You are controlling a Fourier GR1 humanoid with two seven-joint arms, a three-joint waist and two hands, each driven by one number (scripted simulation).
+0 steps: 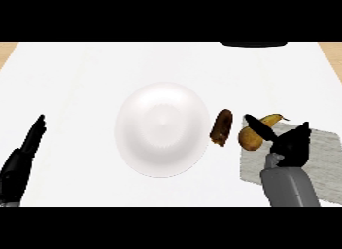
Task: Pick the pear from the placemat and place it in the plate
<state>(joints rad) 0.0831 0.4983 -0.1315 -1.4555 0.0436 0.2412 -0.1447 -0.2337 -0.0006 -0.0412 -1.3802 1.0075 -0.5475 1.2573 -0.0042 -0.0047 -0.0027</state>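
The right robot hand (288, 143) comes in from the lower edge on its grey forearm (288, 187), which covers part of the grey placemat (328, 160) beneath it. Its fingers are spread wide, one long finger reaching up-left across the pear (250, 138), the others raised on the far side; nothing shows them closed round the fruit. The pear, yellowish-brown, lies at the placemat's left edge, just left of the palm, and its right flank is hidden by that finger, so whether they touch cannot be told. A yellow tip (274, 118) pokes out beyond the fingers; what it belongs to is unclear. Left of the pear, on the white surface (80, 73), lies a dark brown oblong item (222, 127), too indistinct to name. Further left sits the white plate (162, 129). Well to the left, the left robot hand (26, 146) rests with straight fingers pointing up. A dark shape (253, 44) is cut off at the top edge
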